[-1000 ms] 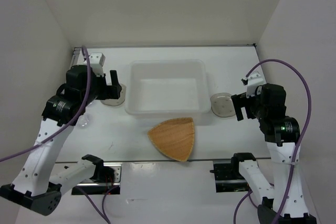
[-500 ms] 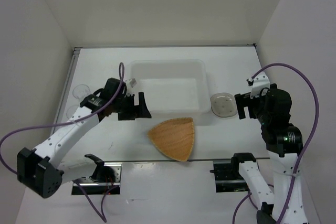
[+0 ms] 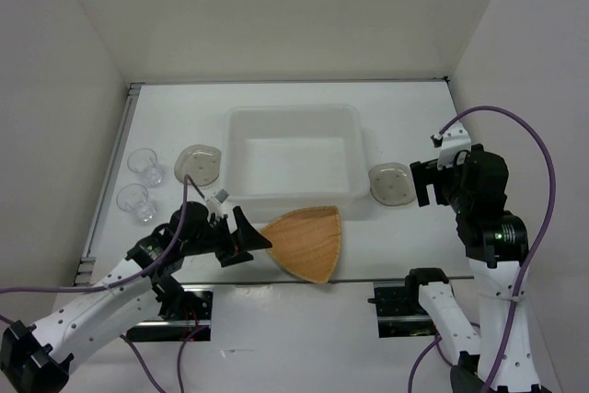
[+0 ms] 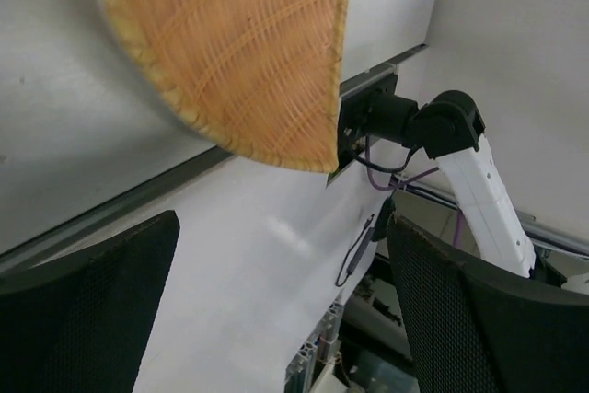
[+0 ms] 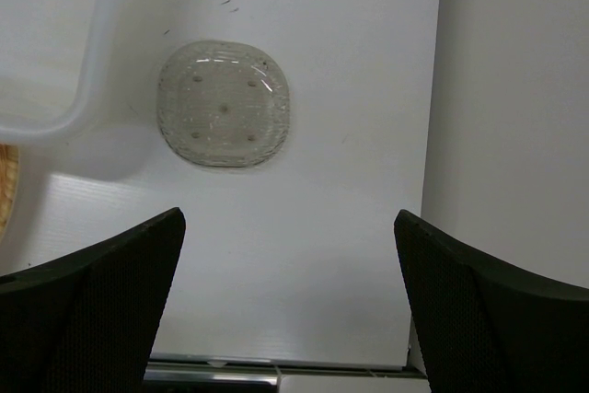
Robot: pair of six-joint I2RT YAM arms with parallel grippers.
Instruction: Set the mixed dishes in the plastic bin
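Observation:
The tan woven plate [image 3: 308, 242] lies on the table in front of the white plastic bin [image 3: 354, 156]; it also shows in the left wrist view [image 4: 239, 43]. My left gripper [image 3: 250, 240] is open and empty just left of the plate, low over the table. One grey saucer [image 3: 198, 164] lies left of the bin, the other [image 3: 390, 183] right of it, also in the right wrist view [image 5: 224, 103]. Two clear cups [image 3: 144, 164] [image 3: 134, 198] stand at the far left. My right gripper [image 3: 425, 184] is open and empty, just right of the right saucer.
The bin holds nothing that I can see. White walls enclose the table on the left, back and right. The table's near edge and the arm mounts [image 3: 405, 296] lie just in front of the plate.
My left arm has swung from the left saucer beside the bin down to the near side, ending just left of the plate. The saucer and cups it hid now show. My right gripper barely moved.

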